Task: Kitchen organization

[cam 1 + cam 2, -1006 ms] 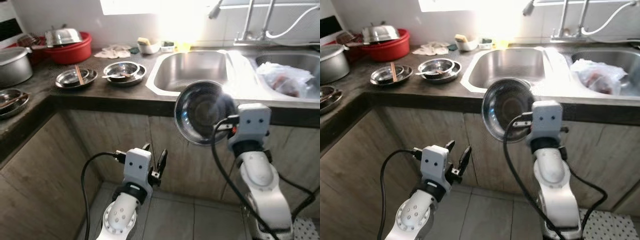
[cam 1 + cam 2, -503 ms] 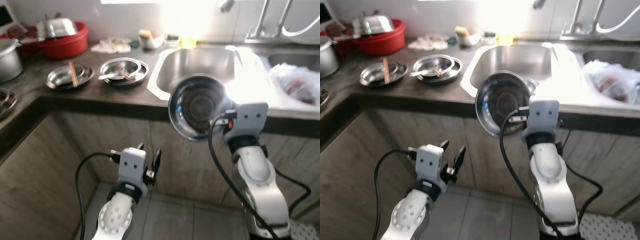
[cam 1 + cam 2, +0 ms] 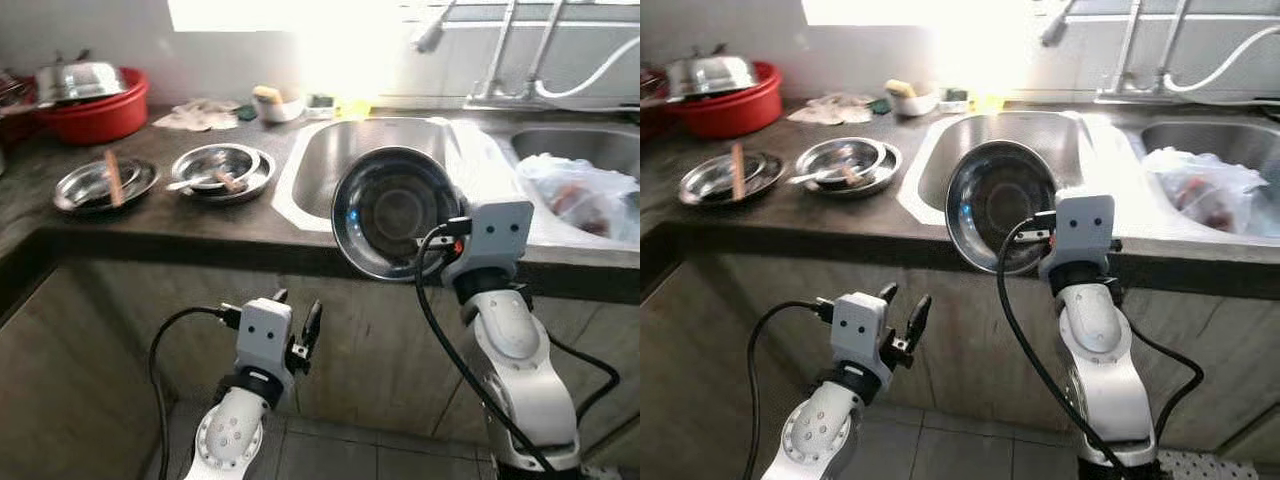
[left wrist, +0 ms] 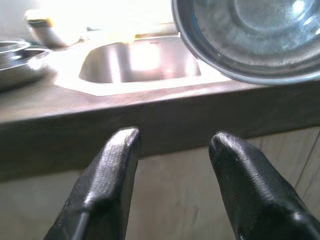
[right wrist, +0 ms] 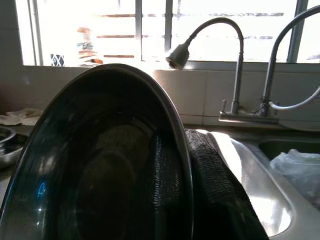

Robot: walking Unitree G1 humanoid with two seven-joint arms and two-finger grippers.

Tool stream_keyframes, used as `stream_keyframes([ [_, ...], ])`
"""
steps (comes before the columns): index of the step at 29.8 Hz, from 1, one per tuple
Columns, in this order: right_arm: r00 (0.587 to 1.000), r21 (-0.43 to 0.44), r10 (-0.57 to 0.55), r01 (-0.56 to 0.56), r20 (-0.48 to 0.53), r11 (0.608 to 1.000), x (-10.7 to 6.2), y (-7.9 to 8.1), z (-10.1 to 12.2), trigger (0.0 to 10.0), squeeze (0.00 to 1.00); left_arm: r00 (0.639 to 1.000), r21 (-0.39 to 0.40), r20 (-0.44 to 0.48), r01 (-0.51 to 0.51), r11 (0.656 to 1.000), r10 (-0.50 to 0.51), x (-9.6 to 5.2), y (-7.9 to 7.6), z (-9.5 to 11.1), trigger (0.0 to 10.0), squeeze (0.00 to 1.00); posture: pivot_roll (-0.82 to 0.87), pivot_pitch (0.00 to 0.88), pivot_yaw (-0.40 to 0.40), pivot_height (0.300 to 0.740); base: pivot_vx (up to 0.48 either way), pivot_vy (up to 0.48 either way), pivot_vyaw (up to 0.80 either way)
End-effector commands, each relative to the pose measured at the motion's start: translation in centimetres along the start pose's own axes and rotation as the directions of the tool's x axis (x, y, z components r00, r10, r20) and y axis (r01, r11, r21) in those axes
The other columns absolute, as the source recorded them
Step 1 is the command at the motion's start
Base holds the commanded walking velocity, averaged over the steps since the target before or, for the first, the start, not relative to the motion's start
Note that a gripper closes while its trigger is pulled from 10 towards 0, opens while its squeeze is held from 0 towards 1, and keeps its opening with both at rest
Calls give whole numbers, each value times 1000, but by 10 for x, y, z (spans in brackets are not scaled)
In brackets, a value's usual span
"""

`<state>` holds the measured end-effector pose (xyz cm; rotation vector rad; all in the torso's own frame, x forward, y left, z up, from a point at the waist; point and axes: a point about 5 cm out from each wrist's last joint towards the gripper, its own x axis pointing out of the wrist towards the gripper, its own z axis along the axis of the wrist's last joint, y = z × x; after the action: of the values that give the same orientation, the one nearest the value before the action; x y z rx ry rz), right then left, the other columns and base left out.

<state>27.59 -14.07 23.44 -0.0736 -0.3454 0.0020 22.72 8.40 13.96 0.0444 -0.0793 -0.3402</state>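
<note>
With the right gripper [image 3: 447,243] pinching the rim of the steel bowl [image 3: 395,212] on edge just before the left sink basin [image 3: 375,150], I'd carry it level over the counter lip before lowering, left gripper [image 3: 297,325] idling spread-fingered below.

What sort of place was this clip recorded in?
A home kitchen, most likely: a steel double sink with taps under a window, and steel plates on a dark countertop. The right gripper holds a steel bowl.
</note>
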Motion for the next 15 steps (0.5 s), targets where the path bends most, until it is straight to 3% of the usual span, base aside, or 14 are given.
stream_keyframes([
  [1, 1000, 8, -5, 5, 15, 1000, 2, -1, 5, 10000, 0, 1000, 15, 11, 15, 1000, -16, -1, -3, 3, 10000, 0, 63, 66, 8, 740, 446, 0, 0],
  [15, 1000, 3, 13, -13, 11, 1000, 4, 0, 5, 10000, 0, 1000, 16, 11, 12, 1000, -12, -1, -3, 2, 10000, 0, 62, 70, 3, 740, 441, 0, 0],
])
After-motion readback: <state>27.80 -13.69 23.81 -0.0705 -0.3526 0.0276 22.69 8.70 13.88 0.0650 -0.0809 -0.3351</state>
